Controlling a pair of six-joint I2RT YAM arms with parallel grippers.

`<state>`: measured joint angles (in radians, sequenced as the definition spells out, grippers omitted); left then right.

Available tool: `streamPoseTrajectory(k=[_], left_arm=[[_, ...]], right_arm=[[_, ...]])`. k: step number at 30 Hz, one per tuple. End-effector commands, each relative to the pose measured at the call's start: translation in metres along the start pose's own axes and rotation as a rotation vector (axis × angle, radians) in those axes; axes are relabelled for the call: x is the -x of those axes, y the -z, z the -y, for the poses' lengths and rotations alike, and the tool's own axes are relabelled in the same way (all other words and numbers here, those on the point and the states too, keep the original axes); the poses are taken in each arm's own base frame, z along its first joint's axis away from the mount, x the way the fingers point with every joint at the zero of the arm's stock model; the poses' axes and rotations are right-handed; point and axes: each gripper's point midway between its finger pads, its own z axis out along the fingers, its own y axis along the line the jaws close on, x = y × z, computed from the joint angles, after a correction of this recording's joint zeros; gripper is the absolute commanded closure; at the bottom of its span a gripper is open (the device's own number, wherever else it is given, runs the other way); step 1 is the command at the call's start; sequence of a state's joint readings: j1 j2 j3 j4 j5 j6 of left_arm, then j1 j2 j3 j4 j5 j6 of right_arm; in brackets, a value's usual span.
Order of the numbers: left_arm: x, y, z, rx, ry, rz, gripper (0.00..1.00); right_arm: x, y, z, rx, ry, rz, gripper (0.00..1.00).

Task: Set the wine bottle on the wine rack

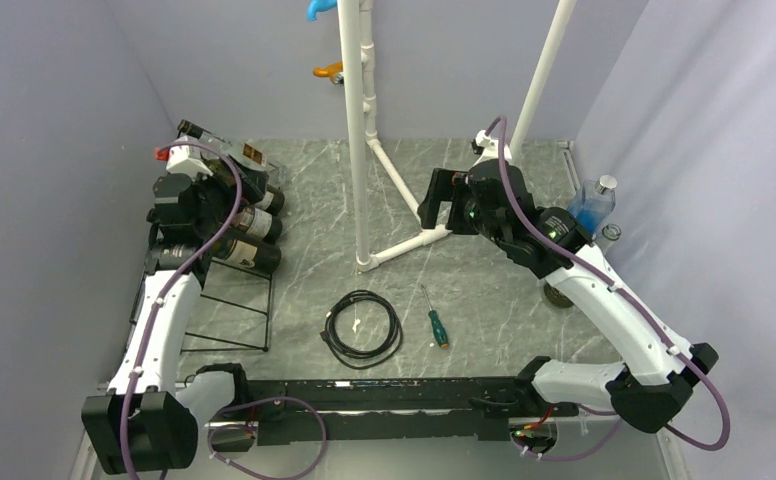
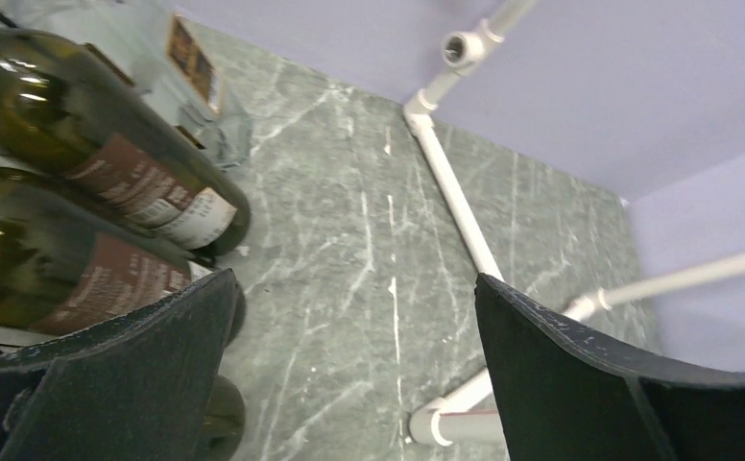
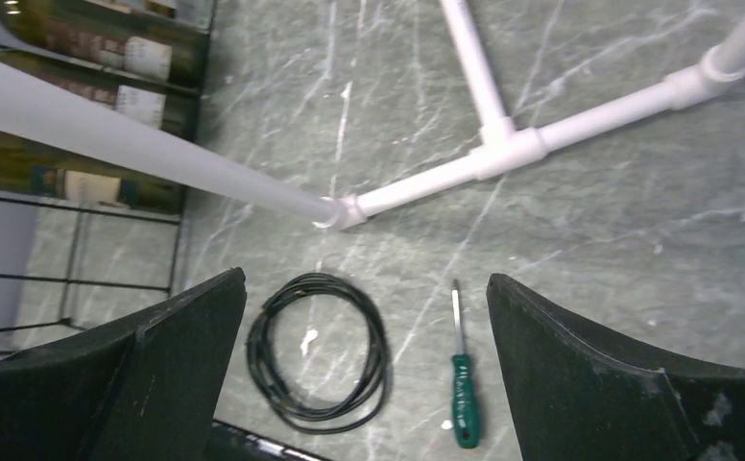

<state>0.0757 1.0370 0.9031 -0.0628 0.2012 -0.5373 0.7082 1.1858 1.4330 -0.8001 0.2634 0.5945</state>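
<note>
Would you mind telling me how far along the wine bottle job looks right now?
It looks essentially done: the wine bottles lie across the wine rack. Nothing is in hand; the left gripper, beside those bottles, and the right gripper, over the table, both stand open and empty. No wine bottle shows off the rack, so probably only backing the left gripper away is left.

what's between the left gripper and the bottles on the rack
Nothing visible. The open left gripper sits right beside the bottles, which already lie on the rack.
</note>
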Motion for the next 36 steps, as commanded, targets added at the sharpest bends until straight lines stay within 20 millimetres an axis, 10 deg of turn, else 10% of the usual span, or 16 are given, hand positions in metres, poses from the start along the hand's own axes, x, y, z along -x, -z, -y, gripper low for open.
streamPoseTrajectory(k=[1, 15, 27, 36], left_arm=[[0.026, 0.02, 0.044, -0.141, -0.064, 0.076, 0.0], [0.006, 0.046, 0.089, -0.188, -0.157, 0.019, 0.0], [-0.057, 0.127, 0.132, -0.521, -0.06, -0.28, 0.0], [-0.081, 0.18, 0.15, -0.685, -0.087, -0.372, 0.0]], right_arm=[[0.018, 0.006, 0.028, -0.1, 0.1, 0.118, 0.01], [0.065, 0.05, 0.101, -0.427, 0.182, 0.28, 0.01], [0.096, 0.133, 0.169, -0.683, 0.203, 0.392, 0.01], [0.098, 0.147, 0.227, -0.902, 0.141, 0.363, 0.01]])
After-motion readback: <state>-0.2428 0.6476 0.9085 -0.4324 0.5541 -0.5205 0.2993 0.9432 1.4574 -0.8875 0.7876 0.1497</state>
